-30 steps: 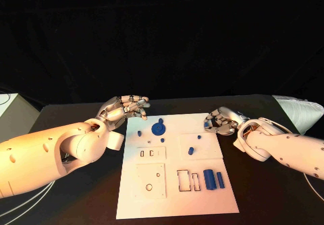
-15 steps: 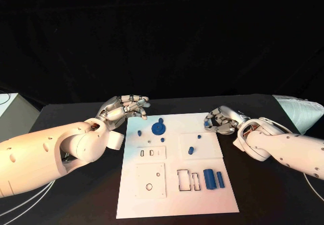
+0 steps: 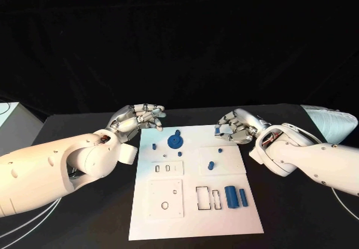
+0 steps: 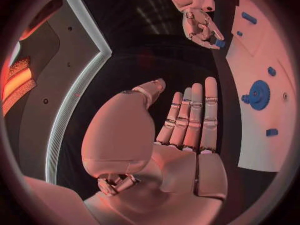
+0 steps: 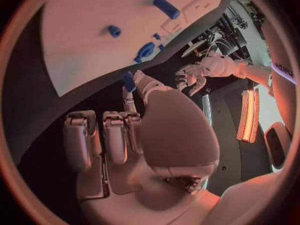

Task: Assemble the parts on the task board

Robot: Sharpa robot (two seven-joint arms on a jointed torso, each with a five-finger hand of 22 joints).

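Over the board's far right corner, the right hand (image 3: 236, 128) hangs with its fingers curled in — a small blue part (image 5: 129, 81) is pinched between thumb and a fingertip, as the right wrist view shows. Its arm (image 3: 314, 161) comes in low across the table (image 3: 299, 207) from the near right.

Off the far left corner, the left hand (image 3: 140, 119) holds nothing: in the left wrist view its fingers (image 4: 190, 115) lie straight, side by side, with the thumb set apart. It hovers beside the board (image 3: 194, 218), not touching it.

On the board lie the other parts — a blue gear (image 3: 174, 141) near the far edge, a small peg (image 3: 211, 166) toward the middle, and two blue bars (image 3: 236, 197) side by side at the near right, next to two empty rectangular slots (image 3: 208, 199).
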